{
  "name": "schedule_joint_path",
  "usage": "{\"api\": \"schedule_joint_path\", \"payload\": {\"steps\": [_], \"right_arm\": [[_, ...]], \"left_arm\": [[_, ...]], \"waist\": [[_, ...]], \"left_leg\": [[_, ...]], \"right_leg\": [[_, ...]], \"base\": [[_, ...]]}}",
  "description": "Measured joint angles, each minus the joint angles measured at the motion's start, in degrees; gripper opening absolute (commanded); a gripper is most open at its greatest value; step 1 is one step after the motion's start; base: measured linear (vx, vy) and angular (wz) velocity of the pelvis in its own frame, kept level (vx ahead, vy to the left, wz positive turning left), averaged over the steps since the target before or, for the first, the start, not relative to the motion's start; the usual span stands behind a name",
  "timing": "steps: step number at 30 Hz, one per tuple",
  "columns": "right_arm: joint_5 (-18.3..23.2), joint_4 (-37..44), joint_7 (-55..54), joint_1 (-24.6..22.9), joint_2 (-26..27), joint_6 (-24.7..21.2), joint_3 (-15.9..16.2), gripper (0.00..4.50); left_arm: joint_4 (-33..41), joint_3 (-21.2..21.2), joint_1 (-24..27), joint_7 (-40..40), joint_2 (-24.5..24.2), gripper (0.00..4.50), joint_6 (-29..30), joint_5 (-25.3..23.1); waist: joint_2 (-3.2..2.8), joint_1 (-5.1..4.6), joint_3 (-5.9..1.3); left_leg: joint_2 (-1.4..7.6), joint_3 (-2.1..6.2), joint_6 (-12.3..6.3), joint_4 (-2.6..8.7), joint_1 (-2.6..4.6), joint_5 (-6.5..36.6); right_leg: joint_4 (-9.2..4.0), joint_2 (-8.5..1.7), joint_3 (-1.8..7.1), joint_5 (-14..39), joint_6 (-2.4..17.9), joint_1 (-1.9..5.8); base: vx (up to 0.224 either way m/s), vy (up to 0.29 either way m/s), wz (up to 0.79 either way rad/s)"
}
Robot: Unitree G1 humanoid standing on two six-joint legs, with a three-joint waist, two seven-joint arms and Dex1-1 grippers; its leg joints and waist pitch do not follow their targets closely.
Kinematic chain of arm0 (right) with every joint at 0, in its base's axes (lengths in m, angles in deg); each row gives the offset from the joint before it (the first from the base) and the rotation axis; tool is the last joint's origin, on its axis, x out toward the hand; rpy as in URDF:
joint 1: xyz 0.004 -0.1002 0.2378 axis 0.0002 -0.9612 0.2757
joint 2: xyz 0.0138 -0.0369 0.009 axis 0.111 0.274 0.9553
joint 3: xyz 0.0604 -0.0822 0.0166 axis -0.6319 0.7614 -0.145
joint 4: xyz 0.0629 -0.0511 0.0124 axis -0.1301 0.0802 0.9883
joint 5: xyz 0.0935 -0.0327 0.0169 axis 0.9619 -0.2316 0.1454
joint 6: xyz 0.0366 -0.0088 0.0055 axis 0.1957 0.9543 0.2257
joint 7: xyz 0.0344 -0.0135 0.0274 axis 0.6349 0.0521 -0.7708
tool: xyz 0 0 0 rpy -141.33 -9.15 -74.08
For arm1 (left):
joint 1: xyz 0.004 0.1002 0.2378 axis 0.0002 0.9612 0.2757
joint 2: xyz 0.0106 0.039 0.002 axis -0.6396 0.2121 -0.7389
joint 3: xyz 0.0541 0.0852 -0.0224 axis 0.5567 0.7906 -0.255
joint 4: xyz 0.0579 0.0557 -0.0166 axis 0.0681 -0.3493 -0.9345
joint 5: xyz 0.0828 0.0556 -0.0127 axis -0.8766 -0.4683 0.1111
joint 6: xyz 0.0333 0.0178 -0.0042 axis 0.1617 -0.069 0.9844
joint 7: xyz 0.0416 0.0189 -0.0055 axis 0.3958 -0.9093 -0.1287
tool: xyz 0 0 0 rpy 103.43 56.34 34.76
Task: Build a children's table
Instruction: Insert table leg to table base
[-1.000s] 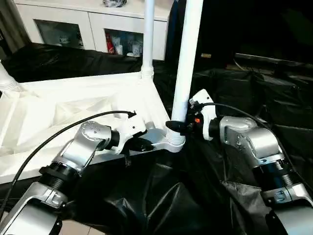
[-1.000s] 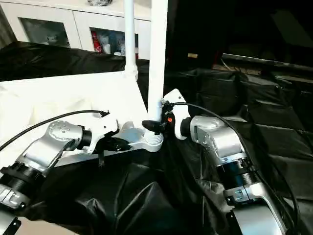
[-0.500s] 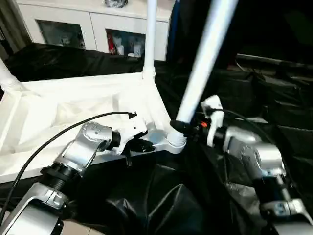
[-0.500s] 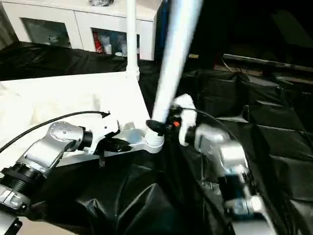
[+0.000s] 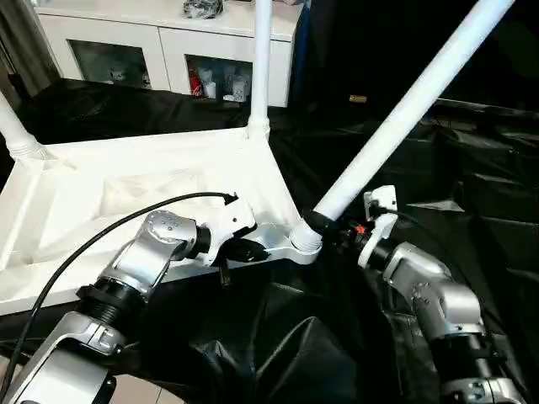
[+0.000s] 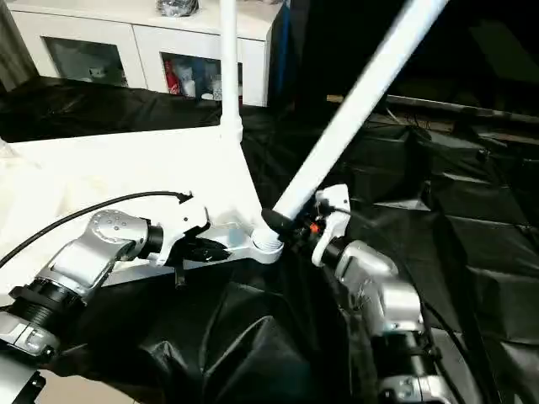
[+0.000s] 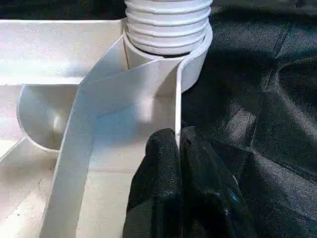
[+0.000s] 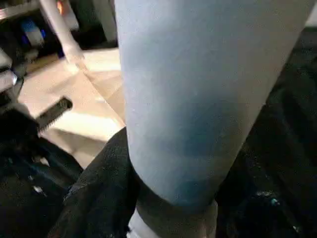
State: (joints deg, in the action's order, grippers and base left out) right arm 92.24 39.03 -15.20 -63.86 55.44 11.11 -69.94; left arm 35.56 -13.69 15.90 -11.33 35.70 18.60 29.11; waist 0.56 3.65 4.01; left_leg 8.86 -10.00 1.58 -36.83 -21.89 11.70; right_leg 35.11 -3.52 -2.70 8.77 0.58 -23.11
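Observation:
The children's table lies upside down on a black sheet, its white top showing the ribbed underside. One leg stands upright in the far corner and another rises at the far left. My left gripper is shut on the top's thin rim beside the near right corner socket. A ribbed white collar sits in that socket. My right gripper is shut around the lower end of a third leg, which leans steeply up to the right from the socket.
White cabinets with glass doors stand along the back. Crumpled black sheeting covers the floor around the table and to the right. A black cable arcs over my left forearm.
The leg in my right gripper has tipped from upright to a steep lean to the right, and the right arm has swung with it. My left gripper has stayed on the rim.

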Motion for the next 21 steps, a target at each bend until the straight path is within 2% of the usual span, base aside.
{"api": "schedule_joint_path", "payload": {"steps": [4,12,15,21], "right_arm": [[-3.9,2.7,-0.4,0.7,-1.5,-0.3,3.1,1.87],[-6.9,0.6,1.3,4.2,-2.9,-0.5,6.6,1.87],[-7.1,-0.1,2.4,4.6,-3.2,-0.1,6.8,1.87],[-7.3,-4.7,7.0,5.6,-3.4,4.7,6.9,1.87]], "left_arm": [[0.0,0.0,0.0,0.1,0.0,0.0,0.0,-0.1],[0.0,-0.1,0.0,0.0,0.0,0.0,0.0,-0.5],[0.0,-0.1,0.0,-0.2,0.1,0.0,0.0,-0.6],[0.3,-0.1,0.4,-0.5,0.0,0.0,-0.5,-1.0]], "waist": [[0.0,-0.14,0.0],[0.12,-0.57,-0.05],[0.15,-0.61,-0.07],[0.32,-0.69,-0.17]], "left_leg": [[0.0,0.0,0.0,0.0,0.01,0.0],[0.0,0.0,0.0,0.0,0.09,0.0],[0.01,0.0,0.0,0.0,0.13,0.0],[0.01,0.0,0.0,0.01,0.22,0.0]], "right_leg": [[0.0,0.0,0.0,0.1,-0.2,0.0],[0.01,0.0,0.0,0.1,-0.2,0.03],[0.0,0.0,0.01,0.2,-0.3,0.07],[-0.02,0.01,0.0,0.2,-0.3,0.15]], "base": [[0.0,0.0,0.0],[0.0,0.0,0.0],[0.0,0.0,0.0],[0.0,0.0,0.0]]}}
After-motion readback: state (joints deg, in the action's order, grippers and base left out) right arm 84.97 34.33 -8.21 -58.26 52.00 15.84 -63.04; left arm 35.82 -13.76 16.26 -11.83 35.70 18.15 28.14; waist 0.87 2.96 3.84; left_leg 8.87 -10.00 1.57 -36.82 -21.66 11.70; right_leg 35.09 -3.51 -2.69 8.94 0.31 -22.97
